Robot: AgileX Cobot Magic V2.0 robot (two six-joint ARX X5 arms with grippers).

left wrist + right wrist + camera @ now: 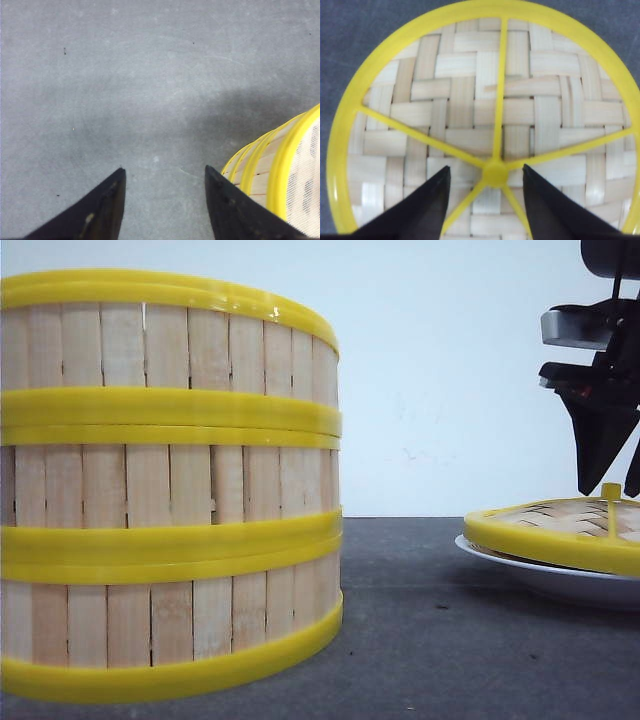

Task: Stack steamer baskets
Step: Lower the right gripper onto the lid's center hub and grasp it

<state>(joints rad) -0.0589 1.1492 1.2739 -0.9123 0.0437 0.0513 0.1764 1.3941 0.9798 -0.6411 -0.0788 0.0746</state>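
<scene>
The three round steamer baskets (165, 490) with pale wooden slat walls and yellow plastic rims are seen stacked on the left of the grey table (400, 640). The left gripper (165, 200) is held open and empty beside them. The right gripper (485, 192) is held open above the knob (495, 174) of the flat woven yellow-rimmed lid (560, 525), which is borne by a white plate (520, 575).

No readable markings

No text, label, brand, number or sign could be read in any view.
</scene>
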